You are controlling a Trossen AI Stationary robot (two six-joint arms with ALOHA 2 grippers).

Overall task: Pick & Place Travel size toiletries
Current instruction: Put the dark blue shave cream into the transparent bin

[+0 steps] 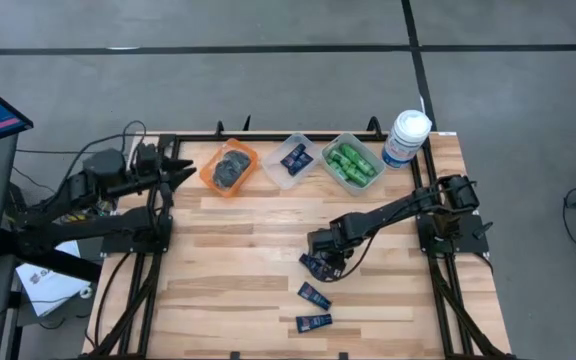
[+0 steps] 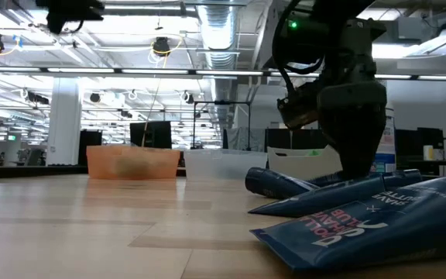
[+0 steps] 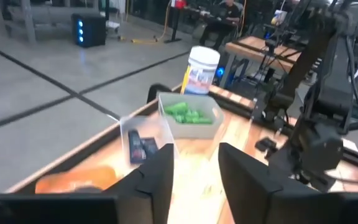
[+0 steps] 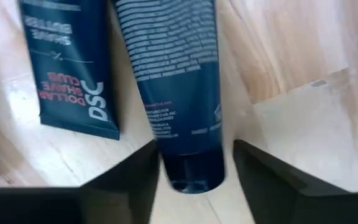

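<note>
I have the right gripper (image 4: 191,171) down at the desk (image 1: 238,250), in the middle of its near half, with its two fingers spread and the capped end of a navy tube (image 4: 176,81) sitting in the gap between them; the fingers stand just beside the cap on either side and I cannot tell that they touch it, so I read them as open and not yet clamped. In the right wrist view the tube's long axis runs straight away from the gripper, cap end nearest the fingers and its flat body farther off. A second navy tube (image 4: 70,68) lies just beside it, roughly parallel, its flat crimped end toward the gripper. From above, two more navy tubes (image 1: 314,295) lie nearer the front edge of the desk, the front one (image 1: 314,322) lying crosswise. Along the far edge sit an orange bin (image 1: 229,167) holding grey tins, a clear bin (image 1: 290,160) with navy tubes and another clear bin (image 1: 353,163) of green bottles, with a white jar (image 1: 405,138) beside them. The left gripper (image 3: 194,177) is moving at the far left, near the orange bin, fingers parted with nothing between them.
</note>
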